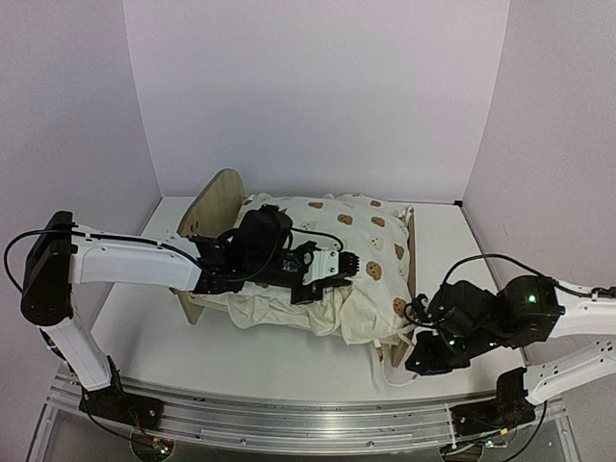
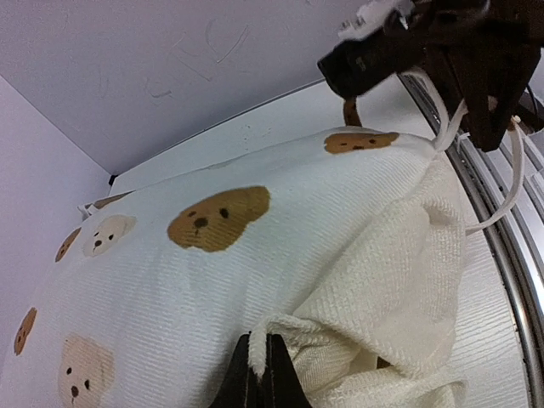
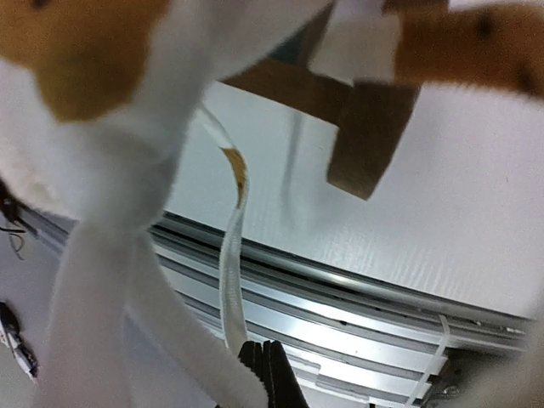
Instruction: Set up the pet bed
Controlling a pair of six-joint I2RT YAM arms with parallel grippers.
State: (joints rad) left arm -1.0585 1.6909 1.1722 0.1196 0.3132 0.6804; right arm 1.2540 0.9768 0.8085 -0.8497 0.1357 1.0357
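**Pet bed** (image 1: 207, 231). Small frame of pale, smooth wood. One rounded end board (image 1: 221, 188) stands upright well behind the left jaws. The bed sits on the table directly beneath the left jaws, and its nearer end is just beside the right jaws.

**Duvet** (image 2: 212, 221). Cream cloth, finely ribbed on top, printed with tan and pale bear faces. The underside is looped terry. It is heaped over the frame in soft folds, and one corner is turned up to show the terry.

**Left gripper** (image 2: 262, 348). Dark fingers are pressed fully together on a small pleat of the duvet's terry edge. The printed face spreads out ahead of the jaws and to their left.

**Tie string** (image 3: 231, 280). Flat, narrow white ribbon, limp and slightly twisted. It hangs from the duvet corner above the right jaws and runs down to their tips. A second, thicker white strand, blurred against the lens, passes to the left of the jaws.

**Right gripper** (image 3: 265, 353). Black fingers are closed with no gap showing, and the ribbon meets their tips. It appears pinched there.

**Frame leg** (image 3: 370, 144). Square-cut brown wood block, above and to the right of the right jaws, resting on the table.

**Table** (image 3: 442, 229). White, matte, faintly grained surface.

**Rail** (image 3: 357, 319). Brushed aluminium extrusion with long grooves, just ahead of the right jaws.
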